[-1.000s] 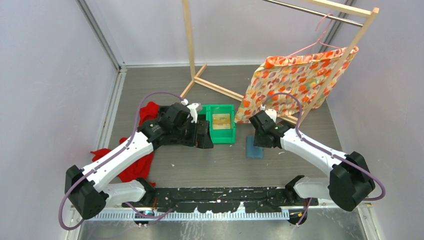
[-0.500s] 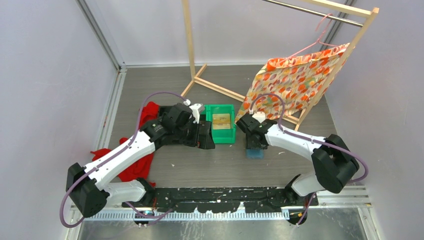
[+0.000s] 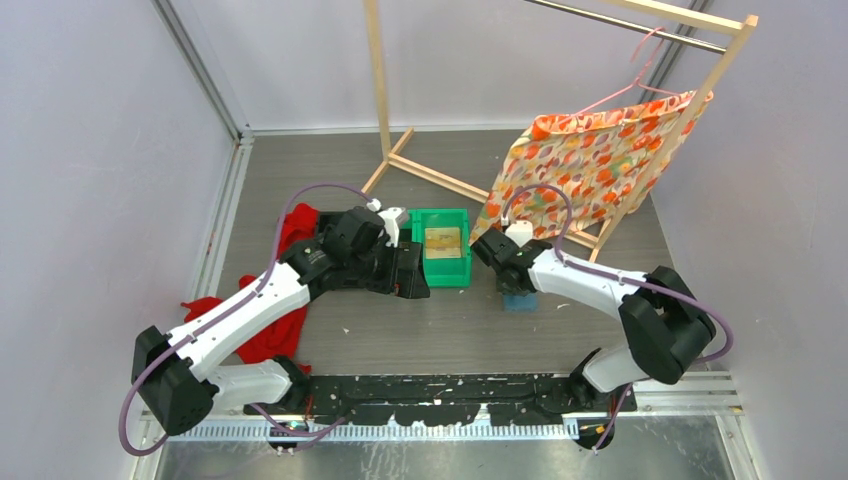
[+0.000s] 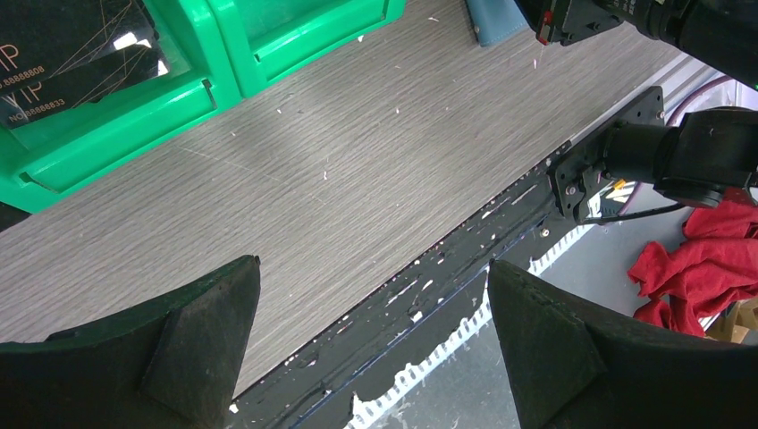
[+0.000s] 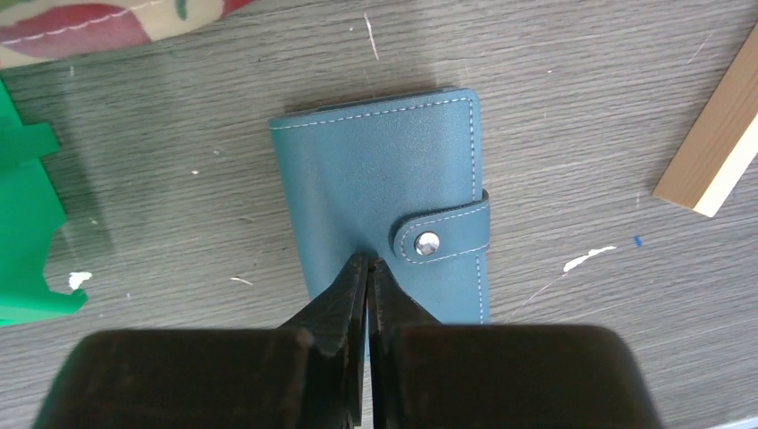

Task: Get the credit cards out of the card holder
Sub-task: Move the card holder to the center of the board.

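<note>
- The small slate-blue leather folding card holder (image 5: 384, 197) lies flat and shut on the grey wood-grain table (image 5: 581, 80), just right of the green plastic bin (image 3: 443, 272). Its snap tab (image 5: 442, 234) is fastened, and no credit cards show.
- The right gripper (image 5: 368, 264) stands directly over the holder with its black fingers pressed together, tips on the cover just left of the tab. Whether they nip the leather I cannot tell.
- The holder's long axis runs straight away from those tips, with the tab wrapping its right-hand long edge.
- The left gripper (image 4: 371, 277) hangs spread wide and empty on the bin's far side, well apart from the holder, so the right arm is nearer.
</note>
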You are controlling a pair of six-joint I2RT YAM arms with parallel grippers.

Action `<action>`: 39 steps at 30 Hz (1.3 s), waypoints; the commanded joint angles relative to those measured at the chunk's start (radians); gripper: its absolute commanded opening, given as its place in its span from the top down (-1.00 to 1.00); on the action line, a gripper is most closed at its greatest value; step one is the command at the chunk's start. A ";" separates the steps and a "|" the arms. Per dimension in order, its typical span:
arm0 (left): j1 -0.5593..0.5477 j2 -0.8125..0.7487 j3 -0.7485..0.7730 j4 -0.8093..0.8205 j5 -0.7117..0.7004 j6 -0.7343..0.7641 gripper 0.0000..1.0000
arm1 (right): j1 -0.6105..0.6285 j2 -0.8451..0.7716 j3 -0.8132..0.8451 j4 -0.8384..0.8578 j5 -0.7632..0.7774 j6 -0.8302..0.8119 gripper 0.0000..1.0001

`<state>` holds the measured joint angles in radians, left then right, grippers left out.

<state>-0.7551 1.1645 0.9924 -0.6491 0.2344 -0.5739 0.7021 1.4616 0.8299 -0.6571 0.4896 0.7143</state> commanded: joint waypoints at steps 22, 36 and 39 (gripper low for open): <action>-0.007 0.000 0.009 0.019 0.003 -0.008 -0.99 | -0.213 -0.213 -0.067 -0.007 -0.187 -0.026 -0.76; -0.009 0.003 0.001 0.029 0.001 -0.017 -1.00 | -0.262 -0.084 -0.131 0.143 -0.409 -0.075 -0.26; -0.009 0.018 -0.004 0.032 0.006 -0.025 -1.00 | -0.211 -0.114 -0.155 0.138 -0.416 -0.032 -0.18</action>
<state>-0.7589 1.1717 0.9894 -0.6464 0.2291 -0.5812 0.4305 1.3643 0.7258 -0.5198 0.1280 0.6529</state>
